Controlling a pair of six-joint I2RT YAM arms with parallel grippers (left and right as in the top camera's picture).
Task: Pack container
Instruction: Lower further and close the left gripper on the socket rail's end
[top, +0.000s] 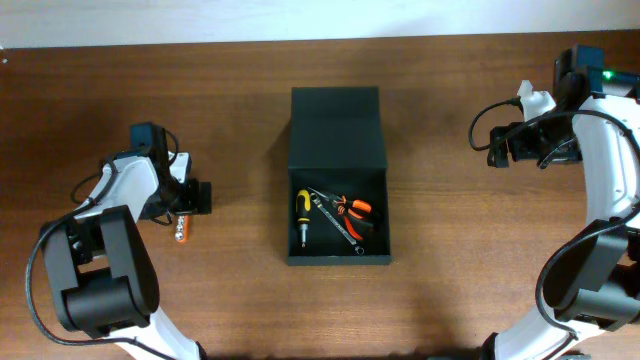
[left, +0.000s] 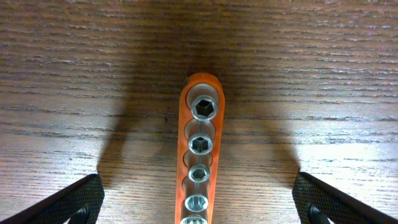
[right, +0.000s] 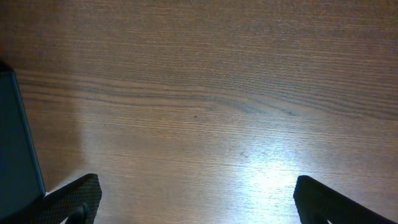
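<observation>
**Asker:** What's closest to you?

**Me:** Sockets (left: 204, 107), right under my left wrist camera. They are a row of hex ones pressed into an orange rail (left: 204, 81) that lies flat on the bench (left: 74, 74).

**Asker:** Are you holding it?

**Me:** No. My left pincer (left: 199, 202) is spread wide, with one fingertip out to each side of the rail and neither touching it.

**Asker:** And the other one?

**Me:** My right pincer (right: 199, 202) gapes just as wide over bare wood, with nothing between its tips. A dark edge shows at the left of that view, but I cannot tell whether it is the container.

**Asker:** Where is the container?

**Me:** Seen from overhead, the container (top: 340, 257) sits mid-bench between my arms, well apart from both. Its lid (top: 337, 125) is folded back flat on the side away from me, and the box is open.

**Asker:** What's in it?

**Me:** A yellow-and-black screwdriver (top: 302, 215) lies by the left wall. A wrench (top: 335, 220) lies slantwise in the middle. Orange-handled pliers (top: 355, 207) are to the right, against the wrench. The rail lies outside, near my left arm.
</observation>
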